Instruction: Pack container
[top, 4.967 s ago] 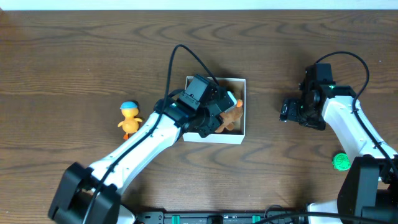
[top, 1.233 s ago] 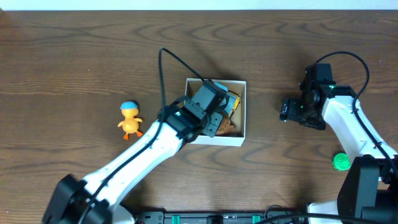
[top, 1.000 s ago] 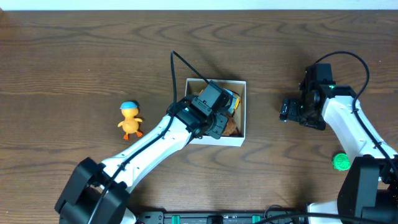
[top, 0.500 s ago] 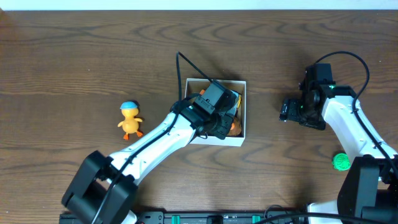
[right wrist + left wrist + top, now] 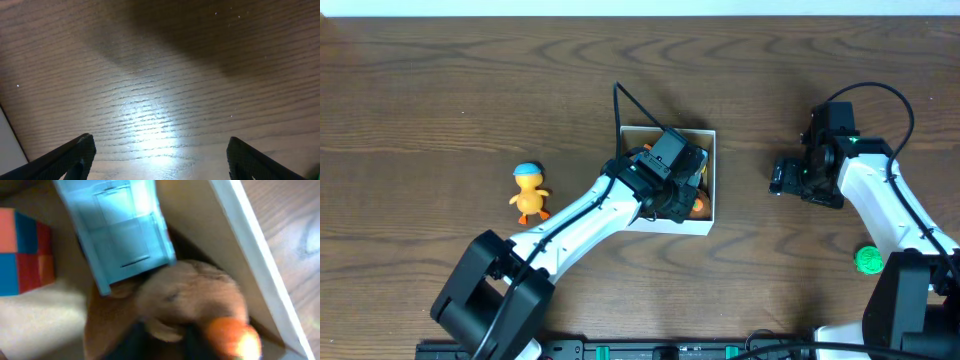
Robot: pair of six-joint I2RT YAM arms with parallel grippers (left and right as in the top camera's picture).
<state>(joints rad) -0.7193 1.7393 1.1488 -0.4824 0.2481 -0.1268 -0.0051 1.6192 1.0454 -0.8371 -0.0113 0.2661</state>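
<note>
The container (image 5: 712,150) is a small white box with a tan floor at mid-table; its white wall (image 5: 255,255) shows in the left wrist view. My left gripper (image 5: 682,195) reaches down inside it. In the left wrist view its dark fingers (image 5: 162,342) are opening over a brown plush toy (image 5: 190,295) with an orange part, low against the box's right wall. A light blue toy (image 5: 120,230) and a multicoloured cube (image 5: 20,250) lie in the box too. My right gripper (image 5: 780,180) is open and empty over bare table (image 5: 157,155), right of the box.
An orange duck toy with a blue cap (image 5: 528,192) stands on the table left of the box. A green ball (image 5: 867,260) lies at the right near the front, beside my right arm. The table is dark wood.
My left gripper has moved right and deeper into the box with the brown toy. The right arm, duck and ball have not moved.
</note>
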